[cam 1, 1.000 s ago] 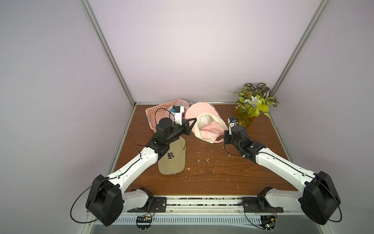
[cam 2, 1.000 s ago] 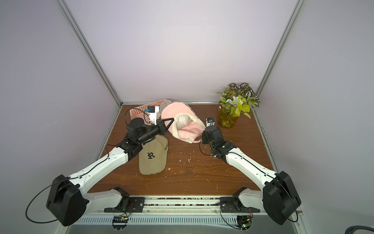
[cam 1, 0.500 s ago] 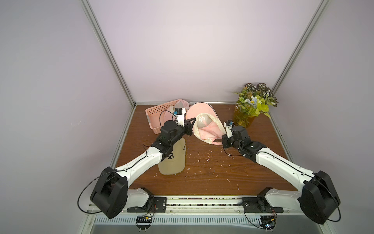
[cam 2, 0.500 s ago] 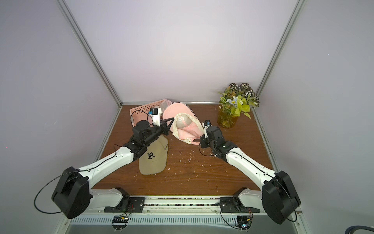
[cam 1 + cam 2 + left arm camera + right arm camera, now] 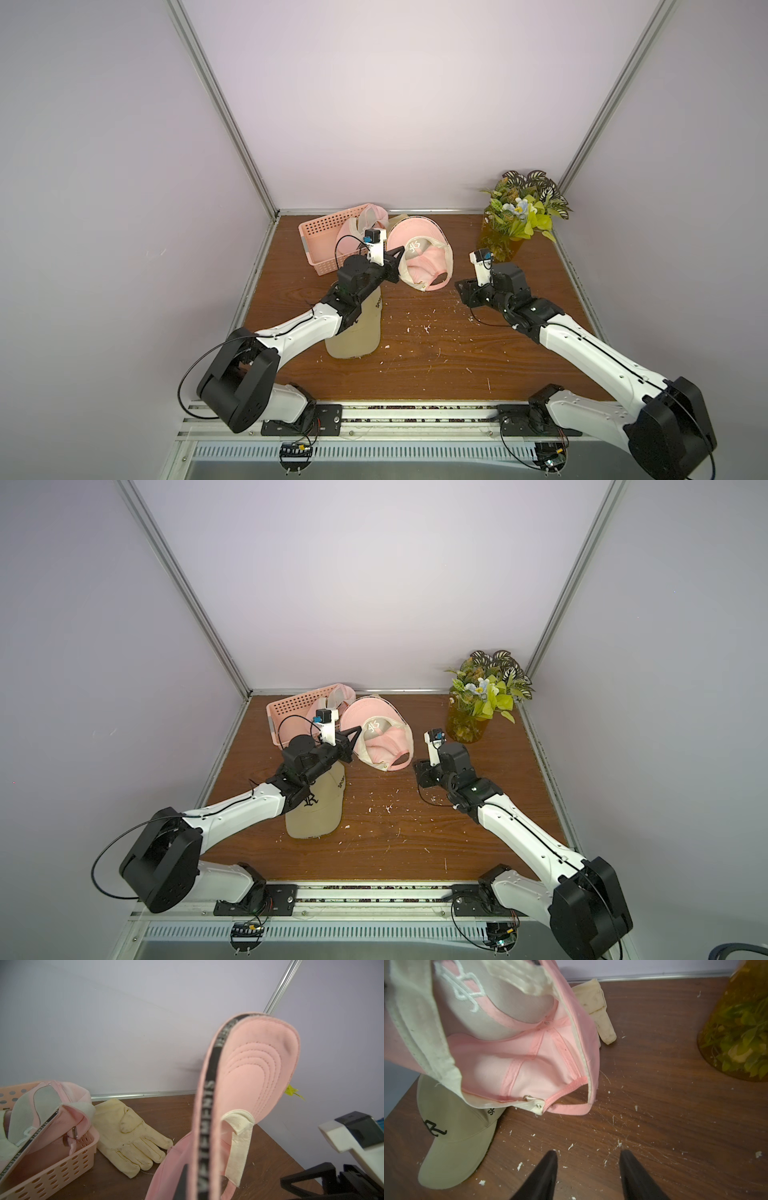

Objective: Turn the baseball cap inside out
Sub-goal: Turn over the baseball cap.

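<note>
I find the pink baseball cap (image 5: 419, 257) at 12 o'clock from the centre of the desk (image 5: 415, 365). It is tipped up with its brim raised and its lining facing the right arm, and its rear strap hangs above the wood. The left claw (image 5: 397, 266) is pressed together on the cap's cream inner rim, on the cap's 9 o'clock side; the cap hides the tips in the left wrist view. The right claw (image 5: 588, 1153) stands spread and empty at 4 o'clock from the cap, apart from it. A black band (image 5: 204, 1109) along the brim edge reads VETEMENTS. White stitching inside the crown is a monogram I cannot read. The tan cap (image 5: 316, 816) at 8 o'clock bears a black R and side lettering SPOR, the rest cut off; the left arm covers part of it. A basket (image 5: 322, 226) at 11 o'clock holds a second pink cap (image 5: 52, 1105), partly out of frame. A cream glove (image 5: 128, 1136) lies behind the task cap. A vase (image 5: 498, 249) of foliage sits at 2 o'clock.
</note>
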{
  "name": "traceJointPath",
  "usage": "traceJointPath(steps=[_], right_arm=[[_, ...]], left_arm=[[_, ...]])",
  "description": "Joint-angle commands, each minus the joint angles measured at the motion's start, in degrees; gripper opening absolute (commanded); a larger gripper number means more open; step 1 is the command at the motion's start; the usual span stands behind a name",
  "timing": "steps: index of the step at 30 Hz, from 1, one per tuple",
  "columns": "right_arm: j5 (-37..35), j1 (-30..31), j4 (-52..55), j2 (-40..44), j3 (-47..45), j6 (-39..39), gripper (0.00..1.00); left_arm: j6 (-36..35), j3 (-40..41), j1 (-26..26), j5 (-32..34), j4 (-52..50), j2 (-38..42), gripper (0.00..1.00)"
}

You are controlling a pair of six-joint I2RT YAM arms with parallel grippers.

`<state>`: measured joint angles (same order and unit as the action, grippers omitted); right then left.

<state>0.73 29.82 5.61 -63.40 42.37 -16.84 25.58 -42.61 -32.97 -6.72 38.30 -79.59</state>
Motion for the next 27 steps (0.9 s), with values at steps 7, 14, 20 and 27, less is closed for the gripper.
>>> traceJointPath(steps=[7, 14, 20, 27], right_arm=[[7.1, 4.4, -28.5, 15.0, -16.4, 24.9, 0.62], [-5.3, 16.0, -32.7, 9.7, -16.8, 38.6, 0.64], [-12.1, 19.8, -41.9, 5.8, -17.6, 42.1, 0.64], [-11.0, 20.5, -42.2, 1.4, -15.6, 43.8, 0.64]], left_arm=[[22.0, -12.5, -5.7, 19.9, -28.6, -0.2, 0.0], [30.4, -22.0, -8.4, 23.7, -39.5, -3.4, 0.01], [31.5, -23.4, -9.6, 22.4, -39.6, -3.6, 0.01], [32.5, -22.9, -10.0, 21.5, -38.6, -3.2, 0.01]])
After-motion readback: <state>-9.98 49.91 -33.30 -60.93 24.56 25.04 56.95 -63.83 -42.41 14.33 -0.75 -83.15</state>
